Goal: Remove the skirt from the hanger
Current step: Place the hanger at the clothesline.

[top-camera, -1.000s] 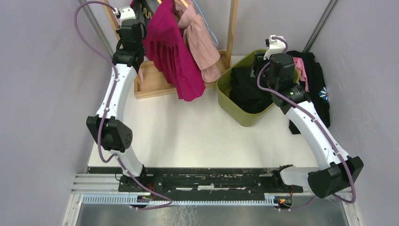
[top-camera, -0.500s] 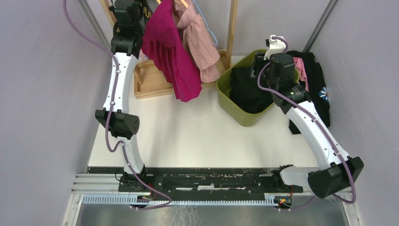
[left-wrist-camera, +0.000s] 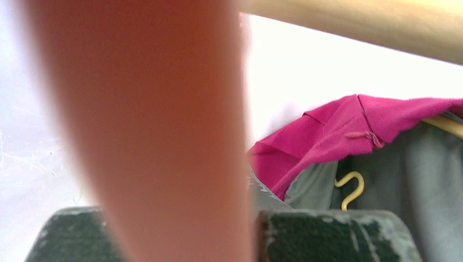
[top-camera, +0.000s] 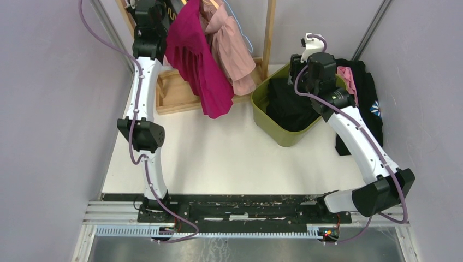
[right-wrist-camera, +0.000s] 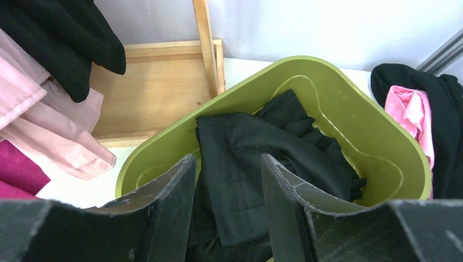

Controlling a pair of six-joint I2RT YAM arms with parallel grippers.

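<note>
The magenta skirt hangs from the top of the wooden rack, and its waist edge shows in the left wrist view. My left gripper is raised high at the rack's top left, beside the skirt's upper edge. A blurred orange-brown bar, apparently the hanger, hides part of its jaws, which are shut. My right gripper hovers open over the green bin, with nothing between its fingers.
A pink garment hangs next to the skirt. The bin holds black clothes. The rack's wooden base and post stand at the back. A black and pink clothes pile lies at the far right. Grey walls close in on both sides.
My left arm has stretched upward and carried its gripper to the rack's top, and the skirt's top shifted slightly with it. The right gripper has moved a little toward the back.
</note>
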